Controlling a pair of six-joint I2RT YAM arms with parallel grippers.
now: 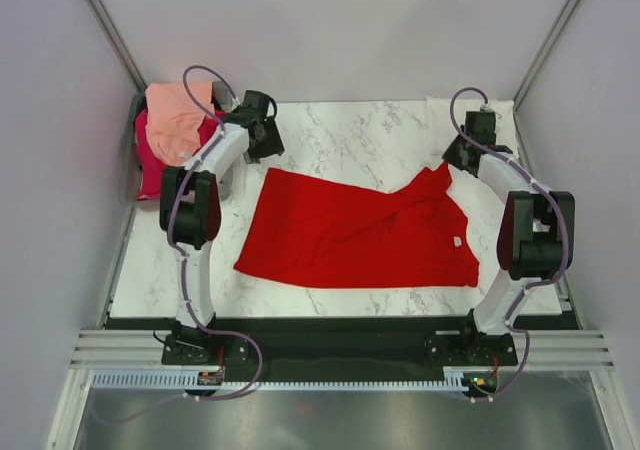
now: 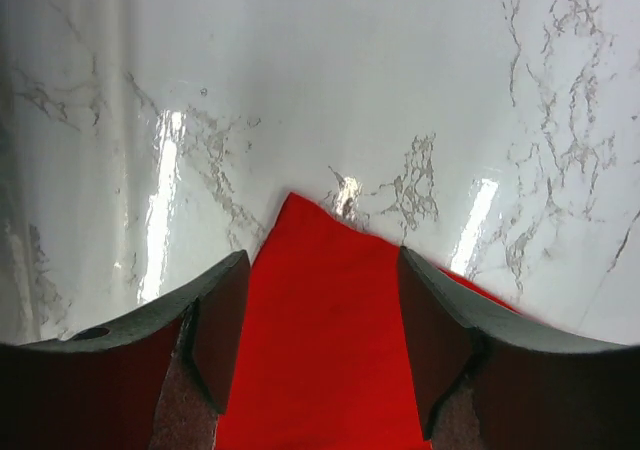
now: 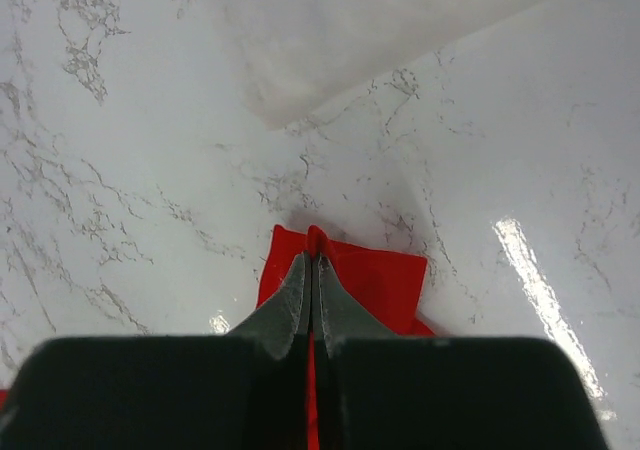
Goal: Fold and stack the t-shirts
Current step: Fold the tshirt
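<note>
The bright red t-shirt (image 1: 360,232) lies spread on the marble table, with its small white neck tag (image 1: 456,240) near the right edge. My left gripper (image 1: 266,156) is open over the shirt's far left corner. In the left wrist view that red corner (image 2: 320,300) lies between the two fingers (image 2: 225,320), which do not grip it. My right gripper (image 1: 453,159) is shut on a pinched fold of the shirt's far right part (image 3: 385,275), with its tips (image 3: 313,262) raised above the table.
A peach tee (image 1: 178,118) lies on a magenta-pink one (image 1: 150,165) in a pile at the back left, beside the left arm. A cream-white cloth (image 3: 350,40) lies flat at the back right, just beyond the right gripper. Enclosure walls stand on both sides.
</note>
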